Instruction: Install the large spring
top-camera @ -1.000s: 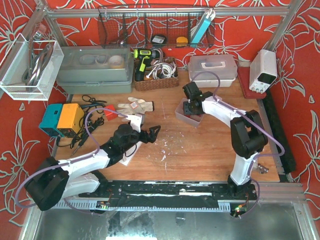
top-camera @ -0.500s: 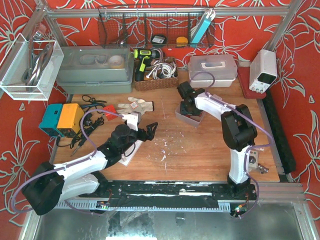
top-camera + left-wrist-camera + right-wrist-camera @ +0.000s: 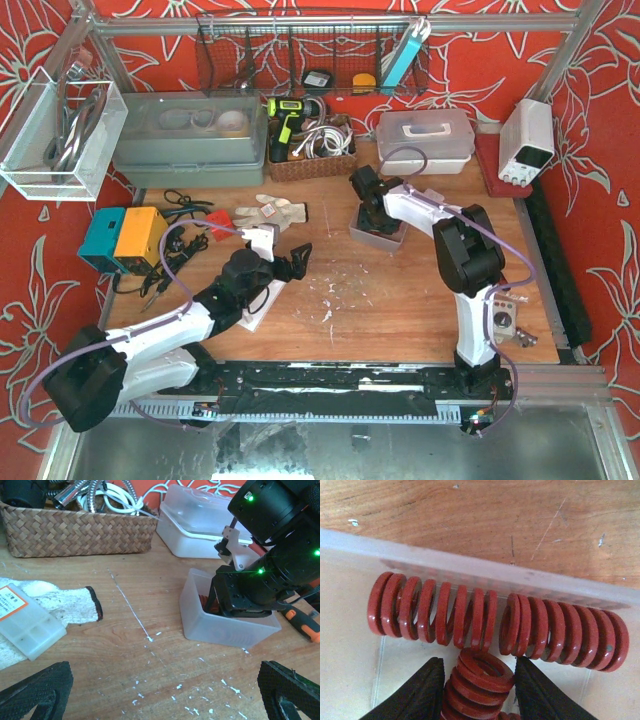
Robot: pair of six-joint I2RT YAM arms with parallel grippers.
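- Red walls with white flowers stand around a wooden counter (image 3: 380,290) that has white specks on it.
- Right of the middle of the counter sits a see-through bin (image 3: 200,615). The right gripper (image 3: 479,672) is down inside it.
- We see red springs in the bin. Two lie end to end along the bin wall, a left spring (image 3: 432,610) and a right spring (image 3: 565,627).
- A third red spring (image 3: 470,695) stands tilted, right between the two black fingers (image 3: 427,690) of the right gripper.
- The fingers sit close on both sides of it and seem to touch it. We cannot tell if they are squeezing it.
- We think this third red spring is the one being picked. The springs look much alike, so we cannot be sure it is the large one.
- The left gripper (image 3: 165,685) is spread wide and holds nothing. It hangs over bare wood, well apart from the bin.
- A white glove (image 3: 60,605) and a small clear box (image 3: 25,620) lie near it, off to its left. A woven basket (image 3: 75,530) stands behind them.
- We think the job is only at its start, because no spring is out of the bin yet.
- A lot is left to do. The spring must be held tight, lifted out, carried over and pushed into its place.
- We cannot see where the spring has to go, so we cannot say how far it must travel.
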